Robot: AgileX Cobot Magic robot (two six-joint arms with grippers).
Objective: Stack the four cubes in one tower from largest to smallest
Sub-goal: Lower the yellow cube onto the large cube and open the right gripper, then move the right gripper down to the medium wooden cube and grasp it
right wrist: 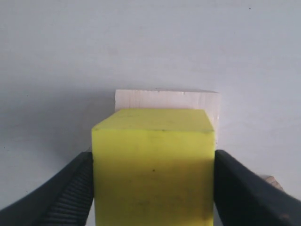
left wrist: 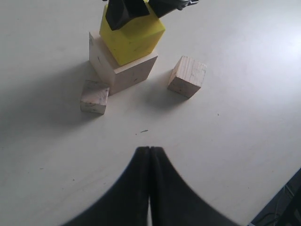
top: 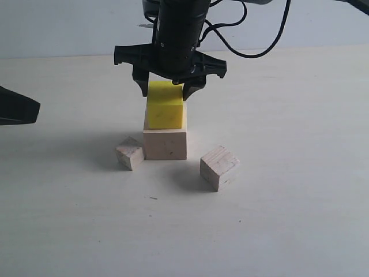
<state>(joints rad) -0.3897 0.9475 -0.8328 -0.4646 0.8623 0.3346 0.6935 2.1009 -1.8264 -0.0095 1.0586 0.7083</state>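
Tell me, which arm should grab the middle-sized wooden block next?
Probably the right. The right gripper grips the yellow cube close by, and the medium wood cube lies on that side. The left gripper is shut, far off to the left.

You have a pale, matte bench (top: 288, 231) with a smooth, plain surface. Three bare-wood cubes rest directly on it. The large cube (top: 165, 144) sits flat near the middle, one face square to the exterior view. The small cube (top: 130, 154) lies just beside its front left corner, turned slightly; you cannot tell whether the two touch. The medium cube (top: 219, 167) stands apart to the front right, rotated so a corner points toward you. Soft shadows spread left of the cubes. A tiny dark speck (top: 153, 198) marks the bench in front of them.
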